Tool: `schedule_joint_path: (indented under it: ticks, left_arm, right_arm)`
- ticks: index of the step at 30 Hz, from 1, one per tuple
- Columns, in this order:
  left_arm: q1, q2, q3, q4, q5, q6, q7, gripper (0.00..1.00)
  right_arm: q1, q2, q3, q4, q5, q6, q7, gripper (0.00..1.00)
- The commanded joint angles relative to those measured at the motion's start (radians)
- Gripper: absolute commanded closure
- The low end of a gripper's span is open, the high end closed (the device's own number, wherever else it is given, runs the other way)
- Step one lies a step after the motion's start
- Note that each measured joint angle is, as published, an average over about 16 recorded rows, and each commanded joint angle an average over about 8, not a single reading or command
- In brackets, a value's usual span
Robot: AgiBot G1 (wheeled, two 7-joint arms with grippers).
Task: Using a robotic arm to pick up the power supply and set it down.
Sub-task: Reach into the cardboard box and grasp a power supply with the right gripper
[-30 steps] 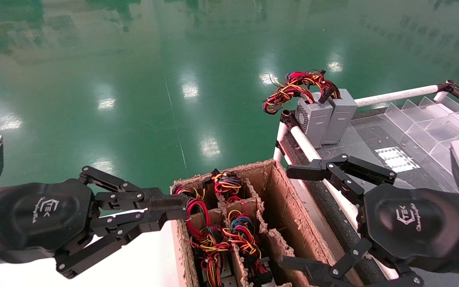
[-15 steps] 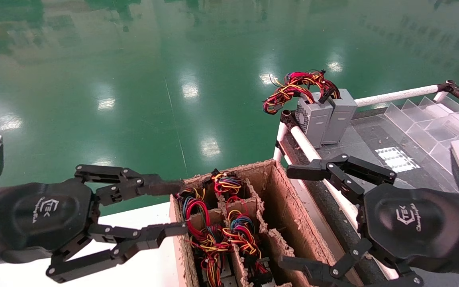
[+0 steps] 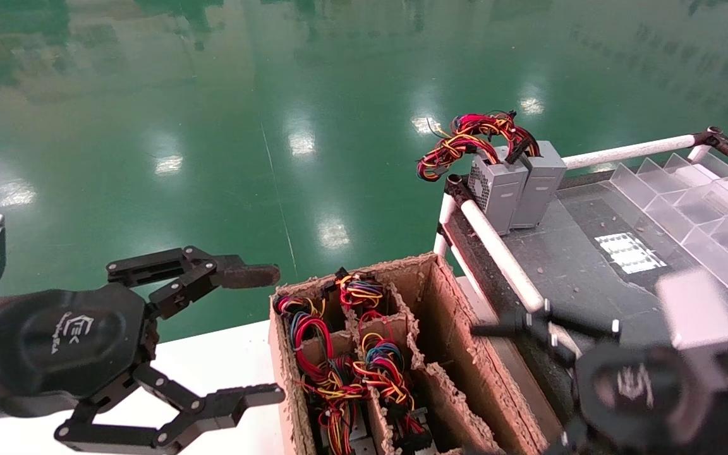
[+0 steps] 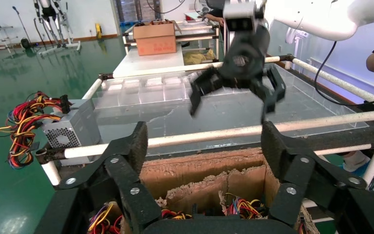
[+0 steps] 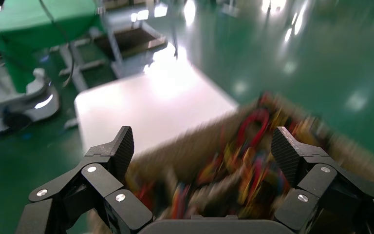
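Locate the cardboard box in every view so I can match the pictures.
Head view: cardboard box at bottom centre, between both grippers.
Left wrist view: box just beyond the open left gripper, below the white rail.
Right wrist view: box, blurred, beyond the open right gripper.
Shared landmark: the coloured wires inside.

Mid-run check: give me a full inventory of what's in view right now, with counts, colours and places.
cardboard box: one, brown, frayed dividers, centre foreground.
power supplies in box: count unclear, mostly hidden under red, yellow, blue wire bundles.
grey power supplies: two, upright and side by side at the table's far-left corner, red-yellow wires drooping over the edge.
table: one, dark top, white tube rails, right side.
clear divider tray: one, transparent, on the table's far right.
white surface: one, left of the box.
floor: green, glossy.
left gripper: black, open, left of the box.
right gripper: black, open, over the box's right side.
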Motion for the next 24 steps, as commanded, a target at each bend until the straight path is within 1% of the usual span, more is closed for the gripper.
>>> schedule_joint_path:
  ticks: [1, 5, 6, 7, 13, 14, 15, 24]
  left_arm:
    - [0.000, 0.000, 0.000, 0.000, 0.000, 0.000, 0.000, 0.00]
    - [0.000, 0.000, 0.000, 0.000, 0.000, 0.000, 0.000, 0.00]
    - [0.000, 0.000, 0.001, 0.000, 0.000, 0.000, 0.000, 0.00]
    - [0.000, 0.000, 0.001, 0.000, 0.000, 0.000, 0.000, 0.00]
    - [0.000, 0.000, 0.001, 0.000, -0.001, 0.000, 0.001, 0.00]
    - [0.000, 0.000, 0.001, 0.000, -0.001, 0.000, 0.001, 0.00]
    - [0.000, 0.000, 0.001, 0.000, -0.001, 0.000, 0.001, 0.00]
    - [0.000, -0.001, 0.002, 0.000, -0.001, -0.001, 0.001, 0.00]
  right_arm:
    - [0.001, 0.013, -0.019, -0.001, -0.027, -0.016, 0.027, 0.00]
    - [0.000, 0.029, -0.060, 0.005, -0.051, -0.039, 0.047, 0.00]
    - [-0.001, 0.033, -0.070, 0.007, -0.054, -0.041, 0.048, 0.07]
    - [-0.003, 0.036, -0.080, 0.009, -0.057, -0.042, 0.047, 0.18]
    - [-0.010, 0.035, -0.132, 0.003, -0.065, -0.038, 0.027, 0.93]
    - [-0.010, 0.030, -0.140, -0.002, -0.069, -0.036, 0.021, 0.99]
    - [-0.010, 0.022, -0.148, -0.008, -0.074, -0.033, 0.014, 1.00]
    - [0.007, -0.068, -0.203, -0.075, -0.155, -0.007, -0.064, 1.00]
